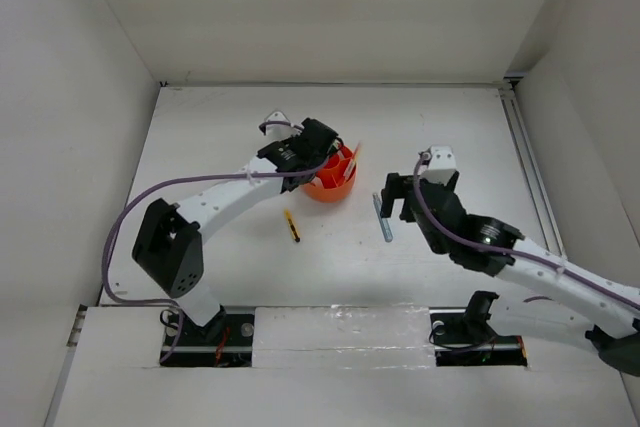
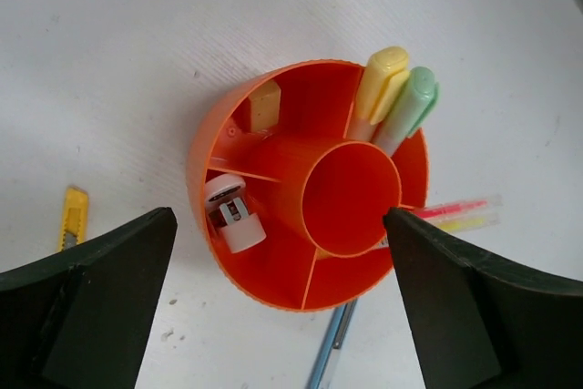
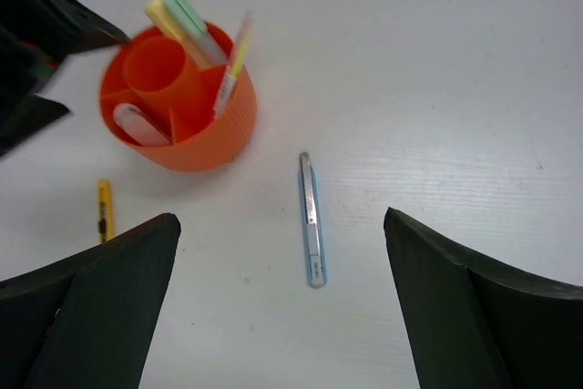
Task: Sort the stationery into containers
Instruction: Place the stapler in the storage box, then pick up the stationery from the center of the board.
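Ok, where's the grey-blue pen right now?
In the top view the grey-blue pen lies flat on the table, right of the orange tub and apart from it, by the right gripper.

Overhead view of whole table (image 1: pixel 450 127), left wrist close above orange tub (image 2: pixel 197 170), right wrist farther, tub shared

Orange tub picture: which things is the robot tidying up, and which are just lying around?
For the job:
- orange tub
- yellow marker, green marker and thin pens standing in it
- tan eraser and small white item in its compartments
- yellow-black utility knife and grey-blue pen, loose on the table

Just there:
- white table
- purple cables
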You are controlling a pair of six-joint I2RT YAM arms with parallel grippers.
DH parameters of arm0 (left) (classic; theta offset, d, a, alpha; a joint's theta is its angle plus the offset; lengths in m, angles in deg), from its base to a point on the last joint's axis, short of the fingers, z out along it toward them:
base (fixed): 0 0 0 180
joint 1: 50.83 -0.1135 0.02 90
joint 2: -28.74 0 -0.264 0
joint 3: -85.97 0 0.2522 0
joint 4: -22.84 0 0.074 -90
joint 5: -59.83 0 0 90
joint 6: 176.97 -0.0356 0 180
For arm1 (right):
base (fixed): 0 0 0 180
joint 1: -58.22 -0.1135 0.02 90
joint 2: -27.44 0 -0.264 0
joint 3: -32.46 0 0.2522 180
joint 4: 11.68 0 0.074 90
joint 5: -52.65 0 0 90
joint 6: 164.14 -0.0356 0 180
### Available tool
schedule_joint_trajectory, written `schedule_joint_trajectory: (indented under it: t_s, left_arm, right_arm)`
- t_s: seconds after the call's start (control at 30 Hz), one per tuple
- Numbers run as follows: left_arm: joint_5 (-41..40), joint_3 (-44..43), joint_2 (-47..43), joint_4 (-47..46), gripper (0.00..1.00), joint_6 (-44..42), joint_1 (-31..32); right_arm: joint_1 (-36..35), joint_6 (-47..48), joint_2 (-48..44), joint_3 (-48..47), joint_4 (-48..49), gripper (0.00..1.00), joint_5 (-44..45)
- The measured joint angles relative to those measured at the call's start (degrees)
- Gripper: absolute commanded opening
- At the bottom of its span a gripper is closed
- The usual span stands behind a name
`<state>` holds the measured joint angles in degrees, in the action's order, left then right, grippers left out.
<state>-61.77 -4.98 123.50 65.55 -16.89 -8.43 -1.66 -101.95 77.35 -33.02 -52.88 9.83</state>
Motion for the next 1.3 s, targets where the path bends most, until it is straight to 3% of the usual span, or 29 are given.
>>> schedule_joint_trajectory:
  t_s: [0.3, 0.6, 0.7, 0.83, 0.87, 0.93, 1.13, 1.3]
  left_arm:
    - [-0.6, 3.1, -13.8, -2.8, 0.99, -5.6, -0.5]
    - [1.7, 7.5, -17.9, -6.0, 0.99, -15.8, -3.9]
    - [2.9, 7.5, -17.9, -6.8, 0.99, -18.1, -3.8]
    - [4.0, 7.5, -17.9, -7.4, 0.99, -20.3, -3.8]
    - [4.1, 7.5, -17.9, -7.5, 0.99, -20.8, -3.8]
    - [4.3, 7.7, -17.9, -8.0, 0.99, -21.6, -3.9]
    - [6.2, 8.3, -17.9, -8.8, 0.99, -24.0, -3.9]
    - [17.3, 9.5, -17.9, -14.1, 0.99, -28.7, -4.2]
  right_arm:
    - [15.1, 1.3, 19.0, 3.9, 3.3, 0.96, -19.6]
    - [19.4, 2.8, 33.4, 4.9, 10.0, 0.82, -30.4]
    - [19.8, 2.8, 38.6, 4.9, 11.6, 0.72, -32.4]
    - [19.8, 3.1, 41.8, 3.7, 12.9, 0.46, -32.6]
    - [20.0, 2.9, 42.0, 3.8, 13.4, 0.24, -32.6]
    - [20.2, 2.3, 42.1, 4.0, 14.8, 0.00, -33.0]
    - [19.4, 0.0, 40.6, 5.9, 16.7, 0.00, -32.0]
    - [15.4, -2.0, 32.8, 8.0, 9.8, 0.00, -31.0]
